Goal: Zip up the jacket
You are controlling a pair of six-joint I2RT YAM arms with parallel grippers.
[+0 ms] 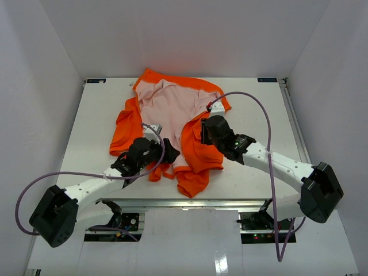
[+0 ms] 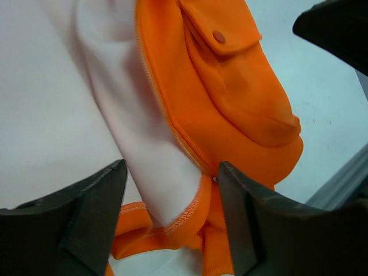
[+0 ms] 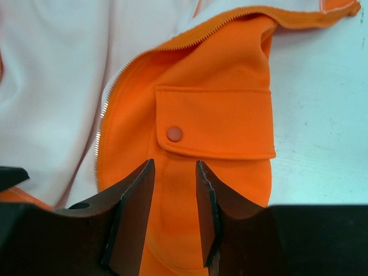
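Orange zipper edge [image 2: 187, 150] of the jacket [image 1: 172, 109] runs near-to-far, and we see its near end between the wide, empty jaws of the left gripper [image 2: 172, 167]; the right gripper [image 3: 175, 167], part-open and empty, is over the pocket [image 3: 218, 121].

A robotics lab cell, plain white panel walls [image 1: 40, 52] closing in a flat white table [image 1: 98, 115], two white-and-black robot arms [image 1: 282, 164] sitting at a silver aluminium rail [image 1: 184, 202], purple cables [image 1: 69, 174] looping loose.
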